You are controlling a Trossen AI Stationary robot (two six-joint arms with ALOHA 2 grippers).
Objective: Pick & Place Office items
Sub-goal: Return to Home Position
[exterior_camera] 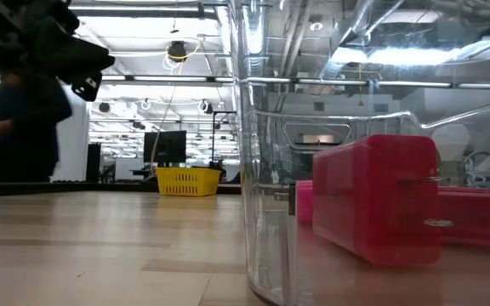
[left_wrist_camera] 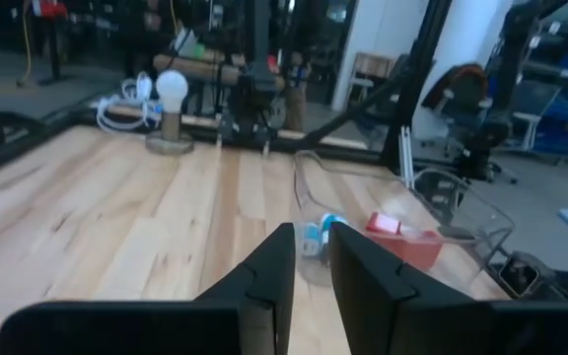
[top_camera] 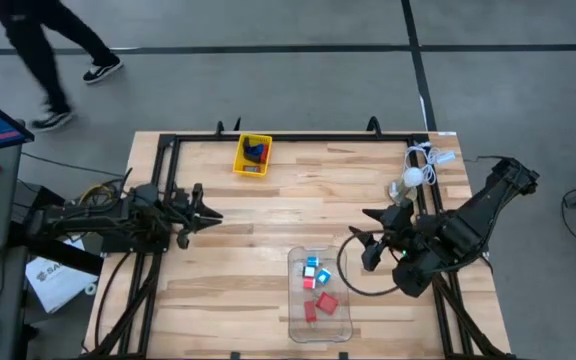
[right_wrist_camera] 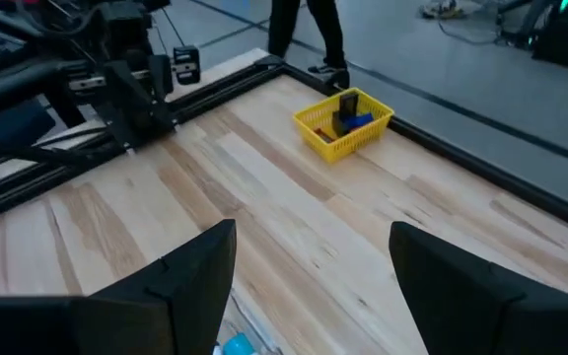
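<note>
Red blocks [top_camera: 320, 303] (binned) lie well below open right claw [top_camera: 367, 240]

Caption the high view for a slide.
Both arms moving over the table: office items in clear bin, more in yellow tray.

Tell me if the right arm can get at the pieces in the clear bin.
Probably yes: the right claw is open higher up than the clear bin, whose top is open, with nothing over the pieces.
</note>
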